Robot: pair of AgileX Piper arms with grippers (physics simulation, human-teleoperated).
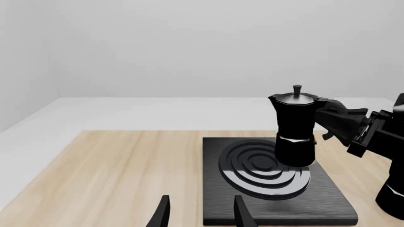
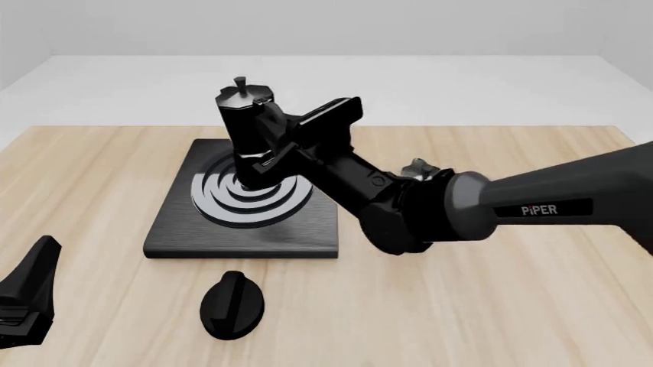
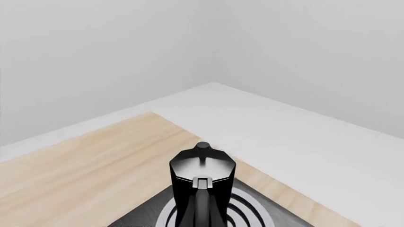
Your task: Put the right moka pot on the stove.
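The right moka pot [image 2: 246, 126] is small, black and faceted, with a knobbed lid. It stands upright over the silver burner rings of the stove [image 2: 173, 229], a flat black square slab. My right gripper [image 2: 280, 141] is shut on the pot's handle from the right. The left wrist view shows the pot [image 1: 295, 127] at the rings' far-right part on the stove [image 1: 328, 201]; I cannot tell whether its base touches. The right wrist view looks down on the lid [image 3: 202, 166]. My left gripper [image 2: 30, 294] waits open at the near left, away from the stove.
A small black oval knob [image 2: 232, 304] lies on the wooden table just in front of the stove. My right arm stretches across the table's right half. The left gripper's fingers [image 1: 162, 213] frame the stove's near edge.
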